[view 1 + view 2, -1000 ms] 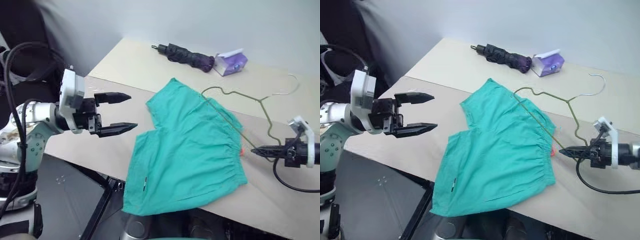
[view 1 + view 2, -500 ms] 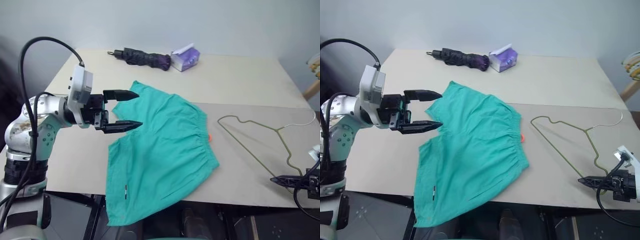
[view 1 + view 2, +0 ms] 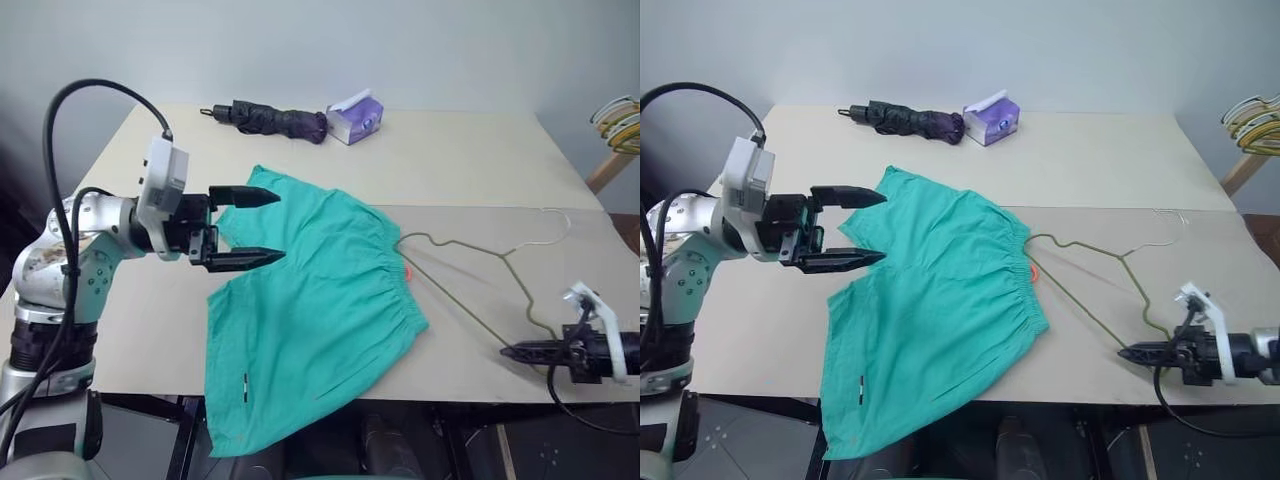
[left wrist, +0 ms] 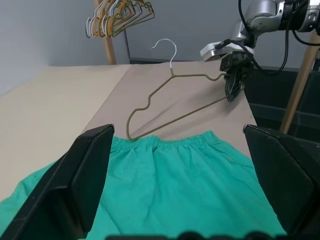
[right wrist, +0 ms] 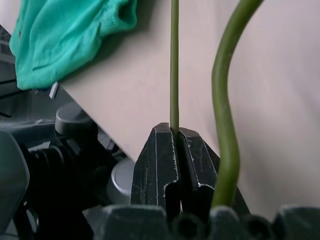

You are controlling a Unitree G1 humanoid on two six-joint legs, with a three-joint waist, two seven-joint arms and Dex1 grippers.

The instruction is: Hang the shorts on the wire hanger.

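teal-green shorts (image 3: pixel 310 300) with orange tag, olive-green wire hanger (image 3: pixel 470 290), beige table (image 3: pixel 460 160)

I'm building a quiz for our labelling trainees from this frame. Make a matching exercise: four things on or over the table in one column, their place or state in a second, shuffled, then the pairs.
Things:
1. shorts
2. wire hanger
3. umbrella
4. left gripper

Places or states:
A. folded, at the table's far edge beside a purple tissue pack
B. open, over the cloth's near-left part
C. pinched by the shut right gripper
D. spread flat, one leg hanging off the table's front edge

Pairs: 1-D, 2-C, 3-A, 4-B
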